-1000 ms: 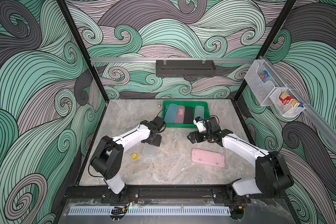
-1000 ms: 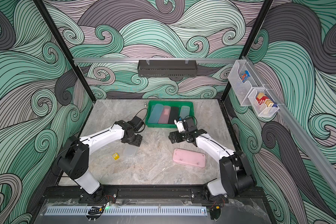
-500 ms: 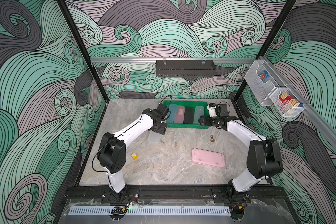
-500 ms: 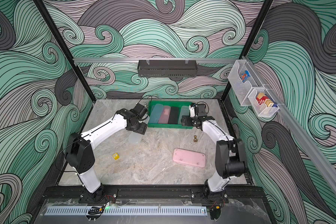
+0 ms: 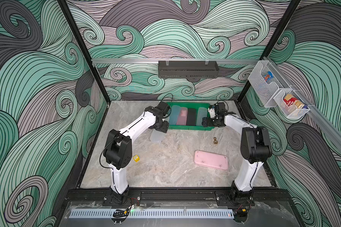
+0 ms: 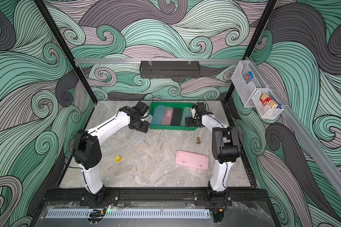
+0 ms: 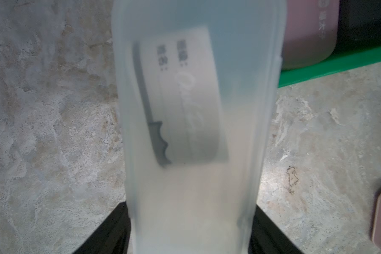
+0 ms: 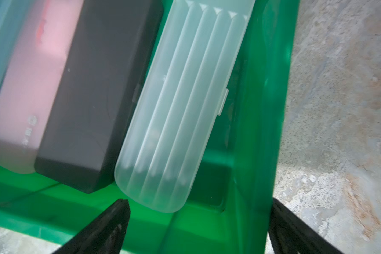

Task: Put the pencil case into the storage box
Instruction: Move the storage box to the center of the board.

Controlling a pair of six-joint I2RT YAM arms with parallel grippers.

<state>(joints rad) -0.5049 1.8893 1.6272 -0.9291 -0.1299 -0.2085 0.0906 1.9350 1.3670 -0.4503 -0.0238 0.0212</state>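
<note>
Both arms have swung away from the middle of the table toward the storage box since the earlier frame.

The left gripper is clamped on a frosted pencil case. It holds the case low, just outside the box's left front corner and not yet over the rim. Inside the box, 4 cases already lie abreast: blue, pink, black and a clear ribbed case. The right gripper hovers over the box's right end with its jaws wide apart and the box's right wall between them. A pink pencil case lies on the table, well apart from the box.

The likely trouble is height. If the frosted case is carried straight across, it could catch the green wall and twist in the grip. Room is also short, so it may land tilted on a neighbour. The right gripper, standing over the box, could get in its way.

Only the left wrist view shows the printed paper label inside the frosted case. The right wrist view alone shows bare green floor beside the ribbed case. Only the top views show how far the held case sits from the rim.
</note>
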